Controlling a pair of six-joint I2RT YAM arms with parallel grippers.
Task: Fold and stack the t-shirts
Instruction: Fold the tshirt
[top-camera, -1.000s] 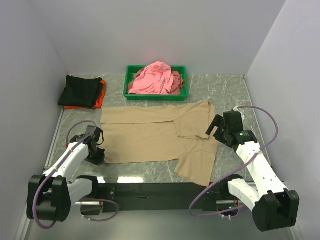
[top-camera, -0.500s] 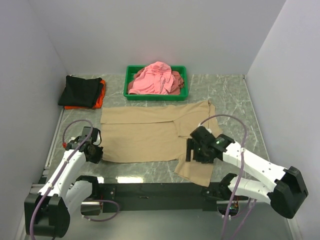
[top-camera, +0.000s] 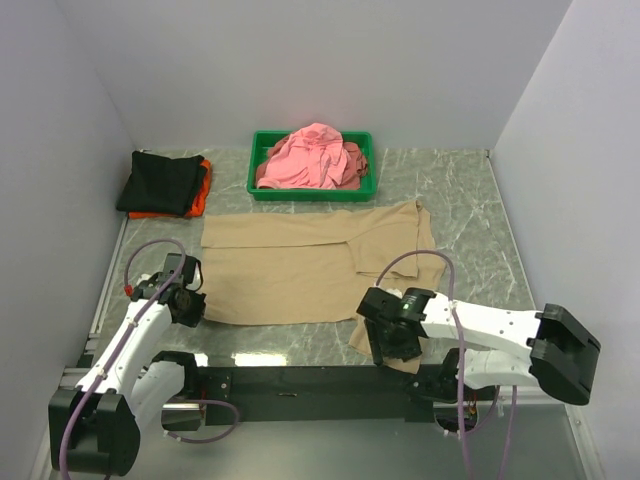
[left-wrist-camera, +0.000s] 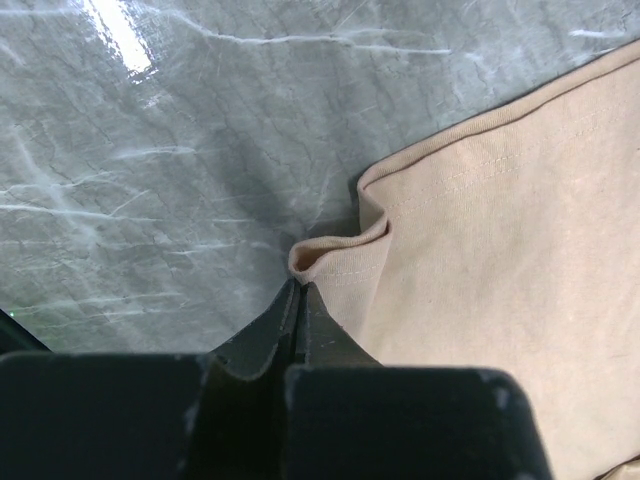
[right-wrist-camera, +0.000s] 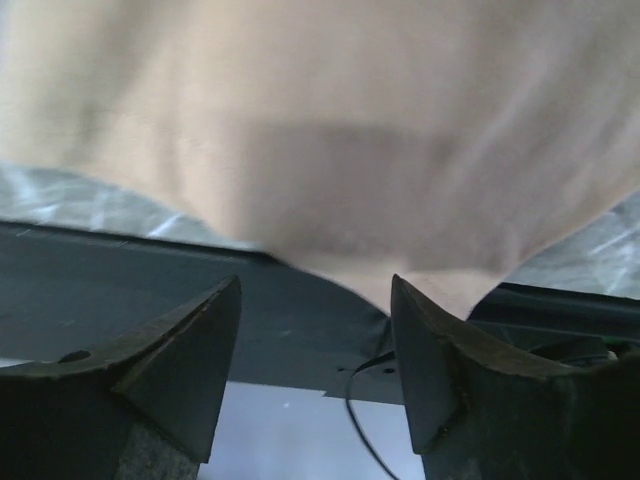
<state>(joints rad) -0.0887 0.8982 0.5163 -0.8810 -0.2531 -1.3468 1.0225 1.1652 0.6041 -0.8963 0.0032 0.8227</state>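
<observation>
We watch the right tool (right-wrist-camera: 315, 285) swing in across the counter (top-camera: 470, 200) to the near sleeve of the tan t-shirt (top-camera: 290, 265), which lies spread flat. Its fingers are apart. The left tool (left-wrist-camera: 300, 305) stays pinched on the near-left corner, so a fold looks imminent.

Left arm bent, reaching forward – left gripper (left-wrist-camera: 298, 300) low, jaws closed on tan t-shirt (left-wrist-camera: 500, 230) hem. Right arm swung inward, low – right gripper (right-wrist-camera: 315, 285) jaws spread apart.
</observation>
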